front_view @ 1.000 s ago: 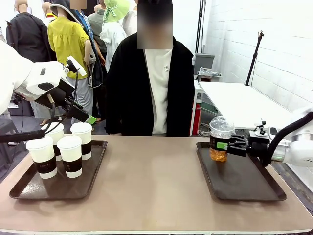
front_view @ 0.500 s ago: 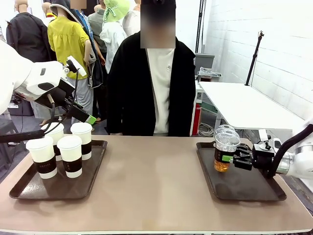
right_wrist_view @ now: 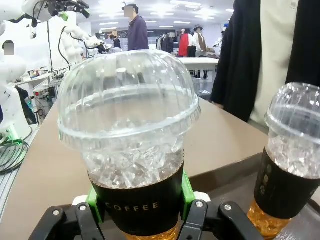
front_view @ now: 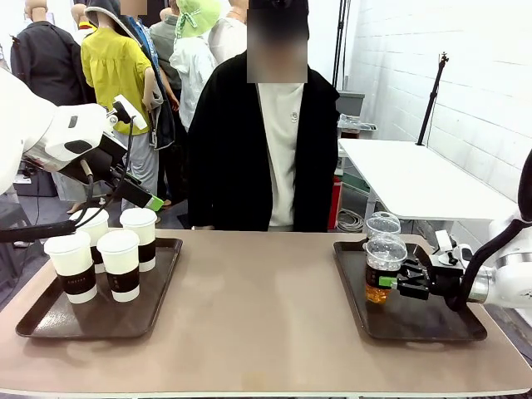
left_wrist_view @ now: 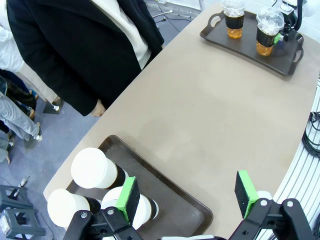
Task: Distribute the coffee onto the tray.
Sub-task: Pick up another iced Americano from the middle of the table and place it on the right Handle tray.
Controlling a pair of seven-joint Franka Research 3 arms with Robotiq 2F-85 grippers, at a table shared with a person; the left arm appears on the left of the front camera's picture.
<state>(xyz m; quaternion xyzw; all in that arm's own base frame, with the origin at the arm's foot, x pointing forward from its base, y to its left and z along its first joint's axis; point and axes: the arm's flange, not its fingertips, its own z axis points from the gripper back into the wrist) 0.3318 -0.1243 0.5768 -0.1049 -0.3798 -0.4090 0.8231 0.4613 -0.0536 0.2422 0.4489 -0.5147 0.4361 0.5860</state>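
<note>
My right gripper [front_view: 391, 281] is shut on a clear dome-lidded cup of amber coffee [front_view: 383, 270], low over the right tray [front_view: 432, 331]; whether it rests on the tray I cannot tell. A second clear cup [front_view: 383, 225] stands just behind it. In the right wrist view the held cup [right_wrist_view: 134, 145] sits between the green pads, with the other cup [right_wrist_view: 291, 155] to its right. Several white lidded cups with brown sleeves [front_view: 123, 264] stand on the left tray [front_view: 50, 326]. My left gripper [front_view: 140, 156] hangs open above them, and its pads [left_wrist_view: 129, 197] have nothing between them.
A person in a black coat [front_view: 266, 150] stands at the far edge of the table. The tan tabletop [front_view: 258, 316] lies between the two trays. A white table [front_view: 416, 179] stands at the back right.
My right gripper has carried the clear cup down and toward the tray's near side, uncovering the second clear cup behind it. The left arm has not moved.
</note>
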